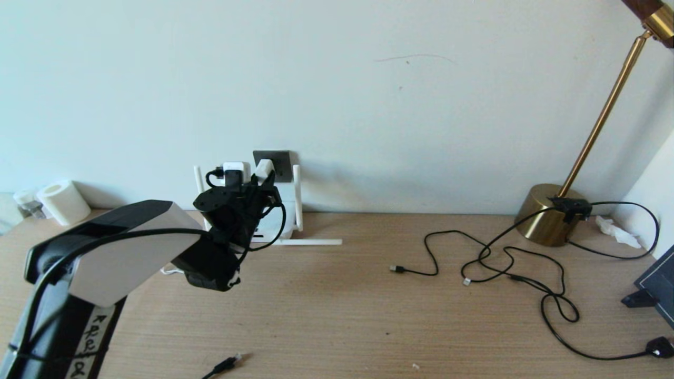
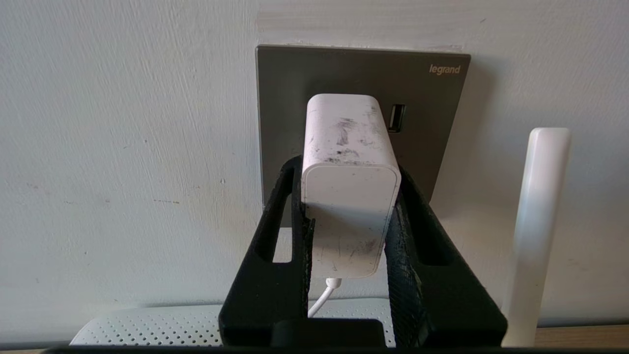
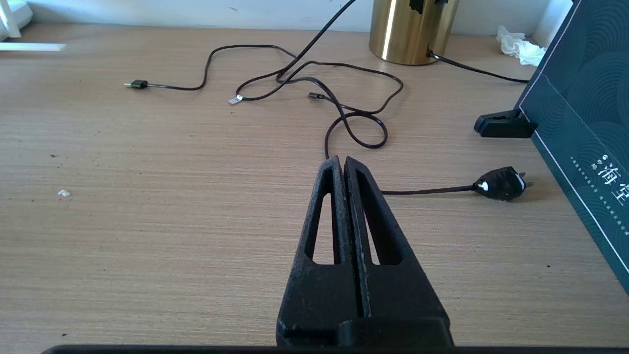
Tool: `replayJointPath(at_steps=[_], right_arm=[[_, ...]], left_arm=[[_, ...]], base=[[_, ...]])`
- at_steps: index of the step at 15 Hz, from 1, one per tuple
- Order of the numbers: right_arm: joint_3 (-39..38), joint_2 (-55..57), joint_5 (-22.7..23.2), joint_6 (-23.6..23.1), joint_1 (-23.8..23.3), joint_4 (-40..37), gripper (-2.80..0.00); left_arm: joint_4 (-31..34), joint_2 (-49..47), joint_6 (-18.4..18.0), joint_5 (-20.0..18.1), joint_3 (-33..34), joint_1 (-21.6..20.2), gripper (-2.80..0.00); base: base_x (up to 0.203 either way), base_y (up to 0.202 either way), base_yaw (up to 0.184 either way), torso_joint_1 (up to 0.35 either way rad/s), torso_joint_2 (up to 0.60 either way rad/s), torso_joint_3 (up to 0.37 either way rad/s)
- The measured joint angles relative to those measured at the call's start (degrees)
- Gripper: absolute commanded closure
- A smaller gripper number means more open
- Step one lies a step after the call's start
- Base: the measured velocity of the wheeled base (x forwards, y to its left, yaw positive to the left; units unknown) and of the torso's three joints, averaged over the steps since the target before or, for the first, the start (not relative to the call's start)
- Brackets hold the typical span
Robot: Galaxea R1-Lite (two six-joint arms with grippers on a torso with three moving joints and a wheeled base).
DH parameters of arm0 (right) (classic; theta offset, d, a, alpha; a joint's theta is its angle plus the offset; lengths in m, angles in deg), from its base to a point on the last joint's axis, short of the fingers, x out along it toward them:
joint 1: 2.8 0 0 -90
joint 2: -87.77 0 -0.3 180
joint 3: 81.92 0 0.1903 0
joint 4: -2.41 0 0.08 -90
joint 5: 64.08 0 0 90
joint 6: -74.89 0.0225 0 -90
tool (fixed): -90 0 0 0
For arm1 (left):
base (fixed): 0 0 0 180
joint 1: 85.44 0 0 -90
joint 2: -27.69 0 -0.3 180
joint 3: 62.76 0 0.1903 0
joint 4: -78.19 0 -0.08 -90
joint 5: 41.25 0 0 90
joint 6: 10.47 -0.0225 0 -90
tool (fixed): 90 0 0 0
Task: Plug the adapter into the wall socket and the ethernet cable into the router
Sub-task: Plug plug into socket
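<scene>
My left gripper is shut on the adapter, a scuffed white block with its thin white cord hanging behind. The adapter's far end meets the dark grey wall socket; its pins are hidden. The white router stands just below, mostly hidden behind my wrist, with an upright antenna showing. The ethernet cable's black plug with a clear tip lies at the table's near edge. My right gripper is shut on nothing, low over the table's right part, outside the head view.
A brass lamp base stands at the back right with tangled black cables running from it to a black power plug. A dark box sits at the right edge. A white roll stands at the back left.
</scene>
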Motion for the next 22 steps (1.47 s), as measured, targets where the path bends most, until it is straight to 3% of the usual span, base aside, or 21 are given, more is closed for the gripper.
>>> replayJointPath(at_steps=[22], right_arm=[[0.0,0.0,0.0,0.0,0.0,0.0,0.00]], left_arm=[[0.8,0.6,-1.7,0.0,0.1,-0.5,0.00]], base=[[0.000,0.000,0.000,0.000,0.00,0.000]])
